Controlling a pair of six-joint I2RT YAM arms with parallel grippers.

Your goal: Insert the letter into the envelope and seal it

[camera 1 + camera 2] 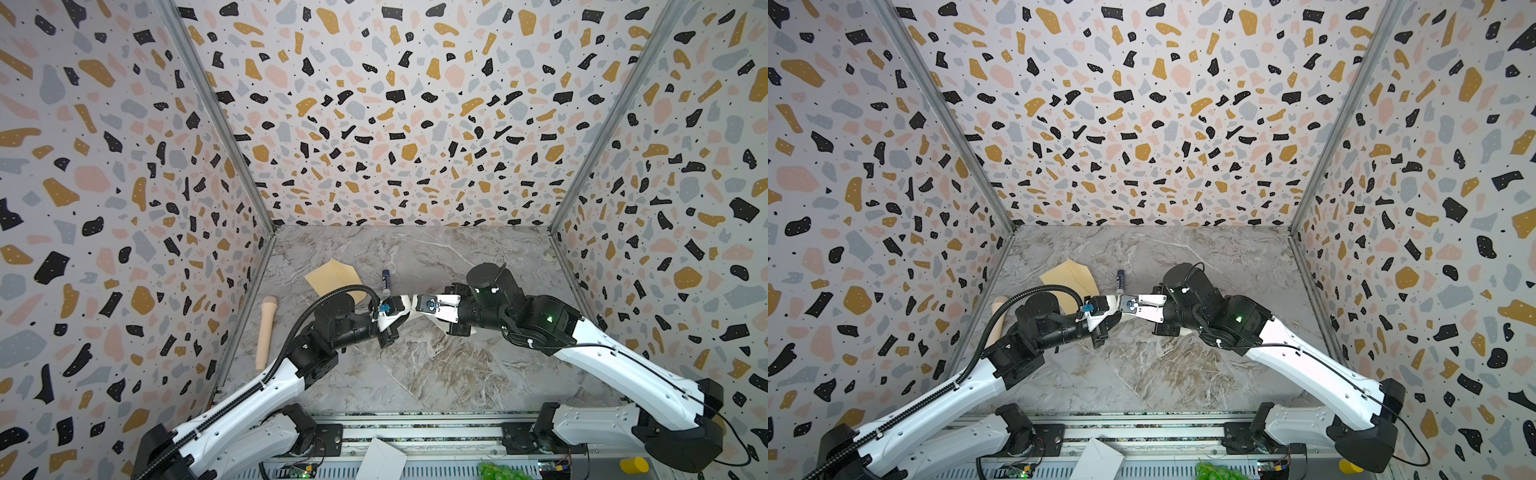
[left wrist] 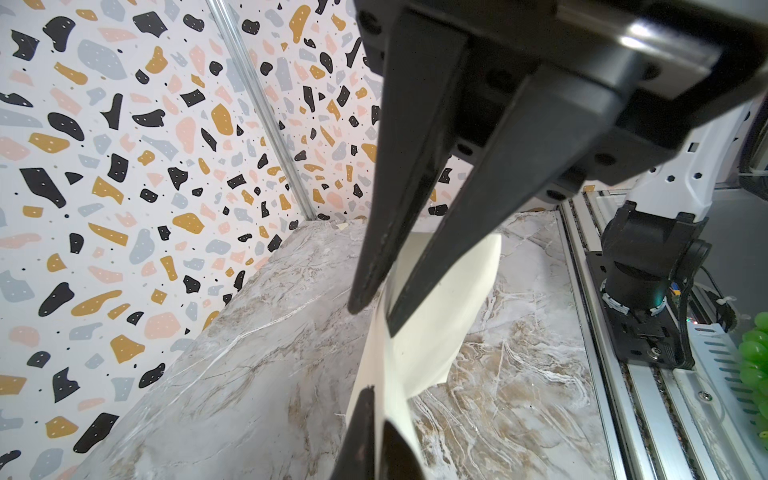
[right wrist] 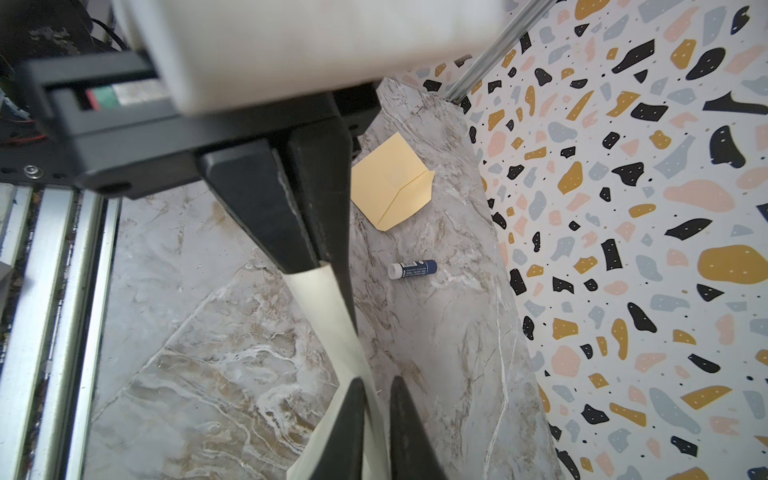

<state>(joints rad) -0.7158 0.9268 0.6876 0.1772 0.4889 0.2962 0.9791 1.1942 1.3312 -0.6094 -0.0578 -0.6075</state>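
Marble tabletop [image 1: 436, 374] — left fingers [image 2: 399, 187] pinched closed on letter [image 2: 440, 316], right fingers still closing.

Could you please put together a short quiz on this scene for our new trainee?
1. True or false: the letter lies flat on the table.
2. Which thing lies on the table near the envelope? A) a blue glue stick B) scissors C) a stapler
3. Fill in: the letter is pinched by ____ gripper(s).
Key: 1 false: it hangs above the table, held by the left gripper while the right gripper is still closing. 2 A. 3 one.
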